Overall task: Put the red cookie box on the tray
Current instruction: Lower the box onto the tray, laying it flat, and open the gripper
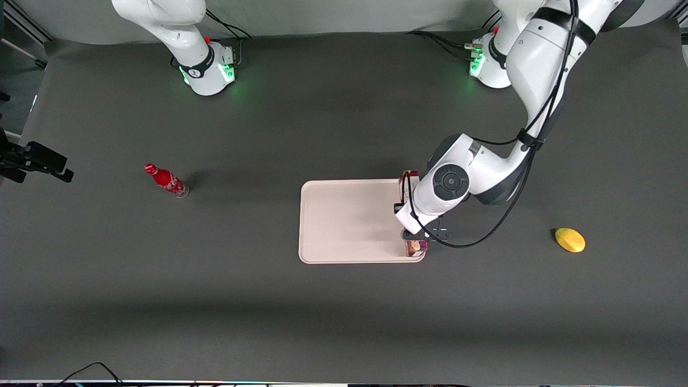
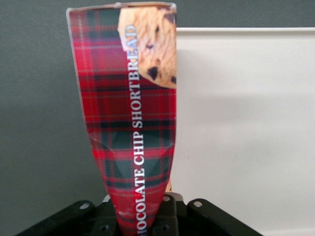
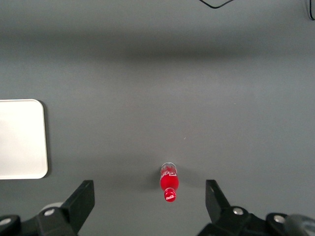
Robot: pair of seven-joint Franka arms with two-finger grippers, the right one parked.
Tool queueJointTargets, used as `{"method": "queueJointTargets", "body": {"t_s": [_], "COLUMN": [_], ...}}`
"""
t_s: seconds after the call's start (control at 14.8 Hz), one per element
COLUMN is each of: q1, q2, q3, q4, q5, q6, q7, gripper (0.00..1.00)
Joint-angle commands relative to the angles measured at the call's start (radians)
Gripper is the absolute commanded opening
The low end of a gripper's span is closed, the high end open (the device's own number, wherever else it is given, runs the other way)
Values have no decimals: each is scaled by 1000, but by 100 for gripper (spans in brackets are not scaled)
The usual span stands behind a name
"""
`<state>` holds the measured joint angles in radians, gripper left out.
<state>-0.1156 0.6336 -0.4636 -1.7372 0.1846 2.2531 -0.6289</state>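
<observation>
Gripper (image 1: 413, 215) of the working left arm is clamped on the red cookie box (image 2: 129, 128), with the fingers (image 2: 167, 206) pinching the carton near its middle; the wrist view shows the cardboard dented inward where the pads bear on it. This pinch suggests a firm hold suited to carrying a long, light carton by a short section of its length.

The box is carried long-axis parallel to the tray's (image 1: 344, 220) short edge, which appears chosen so that the whole length fits within the tray's width. In the front view the gripper hangs over the tray edge toward the working arm's end of the table, and the box shows at both ends of the wrist: one end near the corner farther from the front camera, the other at the corner nearer to it. Whether the box already touches the tray surface cannot be told. In the wrist view the carton straddles the tray rim, partly over the tray and partly over the dark table (image 1: 161, 301).

The placement step is judged close to completion; a small shift inward would set the box clear of the rim before release.

A small red bottle (image 1: 165, 180) lies toward the parked arm's end of the table. A yellow fruit (image 1: 570, 239) lies toward the working arm's end, well apart from the tray.
</observation>
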Motion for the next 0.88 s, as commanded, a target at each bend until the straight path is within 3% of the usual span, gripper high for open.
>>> {"method": "queueJointTargets", "body": {"t_s": [0.0,0.27,0.47,0.61,0.67,0.74,0.81], "q1": [-19,-21,-21,-21,-21,-21,-21], "q2": [28,47,63,70,74,77,78], "q3": [2,5,6,5,6,6,6], "q4": [31,36,54,56,56,56,56], "q5": [29,30,30,30,30,30,30], "q6": [10,13,13,25,36,39,40], "q7": [-40,-38,-38,-38,-38,-38,-38], "gripper": [0,0,30,42,61,73,95]}}
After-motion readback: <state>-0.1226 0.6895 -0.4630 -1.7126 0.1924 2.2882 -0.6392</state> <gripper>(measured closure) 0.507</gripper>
